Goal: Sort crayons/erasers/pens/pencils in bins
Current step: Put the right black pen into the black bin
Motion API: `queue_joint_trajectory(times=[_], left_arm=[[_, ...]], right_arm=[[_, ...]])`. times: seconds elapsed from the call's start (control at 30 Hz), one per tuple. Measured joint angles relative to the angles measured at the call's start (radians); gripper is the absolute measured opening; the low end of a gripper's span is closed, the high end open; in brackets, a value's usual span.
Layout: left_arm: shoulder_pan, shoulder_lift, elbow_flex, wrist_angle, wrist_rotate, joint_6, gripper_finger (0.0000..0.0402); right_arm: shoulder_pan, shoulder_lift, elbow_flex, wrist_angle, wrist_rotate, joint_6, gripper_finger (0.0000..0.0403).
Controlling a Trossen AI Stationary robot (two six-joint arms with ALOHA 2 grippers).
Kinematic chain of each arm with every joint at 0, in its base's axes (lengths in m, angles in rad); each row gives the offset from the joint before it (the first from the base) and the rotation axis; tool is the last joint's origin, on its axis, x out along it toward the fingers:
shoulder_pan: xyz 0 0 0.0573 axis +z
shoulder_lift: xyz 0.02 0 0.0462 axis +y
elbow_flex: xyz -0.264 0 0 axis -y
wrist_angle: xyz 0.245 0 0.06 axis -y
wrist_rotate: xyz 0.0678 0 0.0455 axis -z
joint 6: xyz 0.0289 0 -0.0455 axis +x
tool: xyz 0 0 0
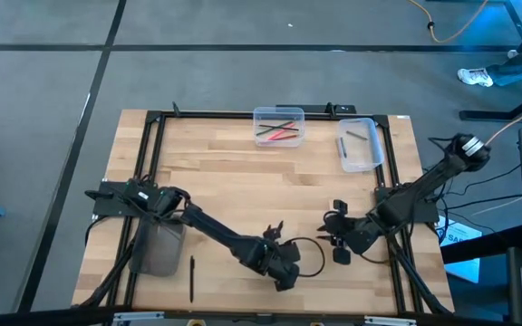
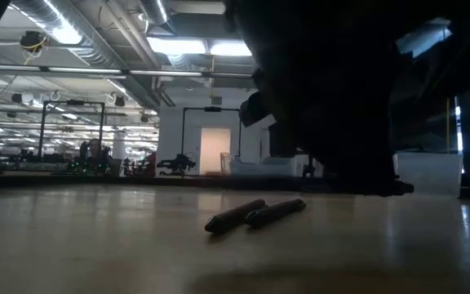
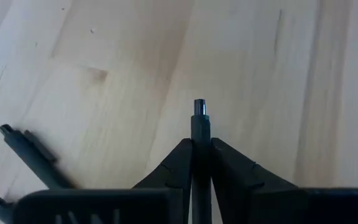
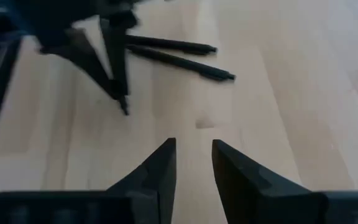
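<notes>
My left gripper (image 1: 277, 243) is near the table's front middle, shut on a black pen (image 3: 200, 124). It also shows in the right wrist view (image 4: 114, 68), above the table. Two more black pens (image 4: 179, 53) lie side by side flat on the wood beside it; they also show in the low view (image 2: 255, 214). My right gripper (image 4: 194, 155) is open and empty, a little to the right (image 1: 335, 237), facing the left gripper. A fourth black pen (image 1: 191, 276) lies at the front left next to the smoky grey bin (image 1: 159, 246). My left gripper pinches the black pen between its two fingers. The pen lies along the fingers, and its tip (image 3: 200, 109) sticks out past the fingertips. The fingers point down toward the table. The pen's tip (image 4: 123, 107) hangs clear of the wood.
Two clear bins stand at the far edge: one (image 1: 279, 125) holds red and green sticks, the other (image 1: 358, 143) holds grey ones. A black metal frame (image 1: 148, 154) runs along the table's sides. A cable loop (image 1: 314, 258) lies between the grippers.
</notes>
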Motion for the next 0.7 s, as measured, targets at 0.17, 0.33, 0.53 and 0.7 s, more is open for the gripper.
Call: queue_joint_trajectory(times=[0.17, 0.33, 0.53, 0.7], left_arm=[[-0.027, -0.014, 0.001, -0.187, -0.059, -0.107, 0.0037], [-0.067, -0.077, 0.002, -0.490, -0.132, -0.325, 0.0026], [-0.147, -0.175, 0.003, -0.866, -0.201, -0.613, 0.0032], [-0.228, -0.275, -0.091, -0.934, -0.223, -0.767, 0.0034]], right_arm=[[0.000, 0.065, 0.000, 0.050, 0.042, 0.055, 0.0107], [0.000, 0.139, 0.000, 0.131, 0.037, 0.056, 0.0107], [0.001, 0.221, 0.000, 0.187, 0.034, 0.058, 0.0107], [0.002, 0.275, 0.000, 0.216, 0.032, 0.057, 0.0107]])
